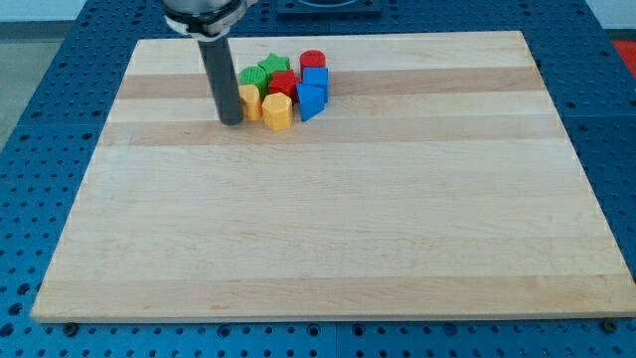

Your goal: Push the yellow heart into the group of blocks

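No jaws on this rig, nothing gripped; just a rod, my tip [231, 121] touching the yellow heart [249, 102] near the tabletop's [318, 239] top edge; heart's already against the group, beside the yellow block [277, 112], so basically done.

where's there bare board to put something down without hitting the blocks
Bare: everything from mid-board to the view's bottom edge, plus both top corners of the board. Crowded: top centre, where my tip touches the yellow heart beside the yellow block and its cluster.
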Available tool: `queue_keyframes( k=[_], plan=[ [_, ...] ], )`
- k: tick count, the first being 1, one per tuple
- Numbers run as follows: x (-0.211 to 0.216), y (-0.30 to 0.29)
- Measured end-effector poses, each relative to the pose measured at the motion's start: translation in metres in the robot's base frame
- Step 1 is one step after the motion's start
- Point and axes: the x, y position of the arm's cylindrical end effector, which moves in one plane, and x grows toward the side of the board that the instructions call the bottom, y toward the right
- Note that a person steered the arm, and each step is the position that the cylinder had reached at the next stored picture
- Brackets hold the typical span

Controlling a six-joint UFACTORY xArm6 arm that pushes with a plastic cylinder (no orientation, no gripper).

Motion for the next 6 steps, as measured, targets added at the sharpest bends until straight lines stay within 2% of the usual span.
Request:
queue_keyframes(
  k=[1, 2, 6],
  plan=[
    [0.002, -0.044],
    [-0.016, -0.053],
    [-0.024, 0.008]
  ],
)
